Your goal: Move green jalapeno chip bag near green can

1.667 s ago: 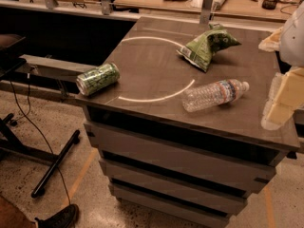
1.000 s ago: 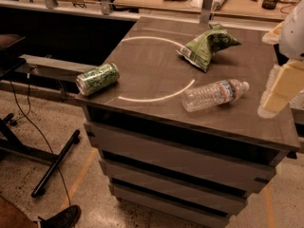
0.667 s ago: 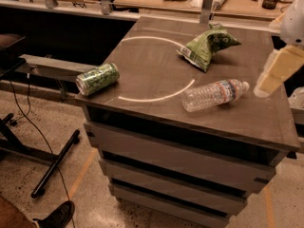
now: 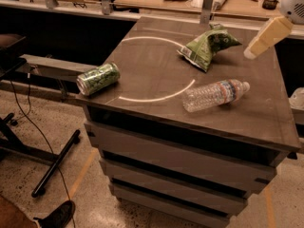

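1. One green jalapeno chip bag [image 4: 206, 46] lies crumpled on the far right part of the table [image 4: 156, 68], a white label patch on its left end. Nothing grips it.
2. One green can [image 4: 98, 78] lies on its side at the table's near left corner, close to the edge and well apart from the bag. One silver end faces left.
3. One gripper [image 4: 259, 44] is in view. It comes in from the upper right corner as a pale, cream-coloured piece slanting down to the left. It hangs in the air just to the right of the bag and touches neither the bag nor the table. Whether it is spread or pressed together I cannot tell, and it holds nothing that shows.
4. One clear water bottle [image 4: 216, 94] lies on its side in front of the bag, its cap pointing right. It touches neither the bag nor the can.
5. Two white arcs [image 4: 156, 97] are marked on the dark tabletop. The far one ends near the bag and the near one runs between the can and the bottle.
6. Three drawer fronts [image 4: 180, 158] are stacked below the tabletop.
7. One dark shoe [image 4: 59, 216] shows on the speckled floor at the lower left, near a black stand leg [image 4: 54, 167].
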Action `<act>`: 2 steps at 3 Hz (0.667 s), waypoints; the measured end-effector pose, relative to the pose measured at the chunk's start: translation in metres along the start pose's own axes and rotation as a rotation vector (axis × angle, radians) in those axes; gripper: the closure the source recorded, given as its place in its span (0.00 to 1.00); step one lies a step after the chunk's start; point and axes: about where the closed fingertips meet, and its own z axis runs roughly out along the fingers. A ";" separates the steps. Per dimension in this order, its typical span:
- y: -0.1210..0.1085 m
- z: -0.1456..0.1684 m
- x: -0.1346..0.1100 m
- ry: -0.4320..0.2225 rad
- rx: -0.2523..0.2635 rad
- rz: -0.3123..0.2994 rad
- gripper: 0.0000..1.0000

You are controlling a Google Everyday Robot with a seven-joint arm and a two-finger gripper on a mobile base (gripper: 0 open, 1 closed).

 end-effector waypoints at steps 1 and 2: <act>-0.029 0.048 -0.025 -0.122 0.001 0.126 0.00; -0.035 0.084 -0.034 -0.169 -0.026 0.204 0.00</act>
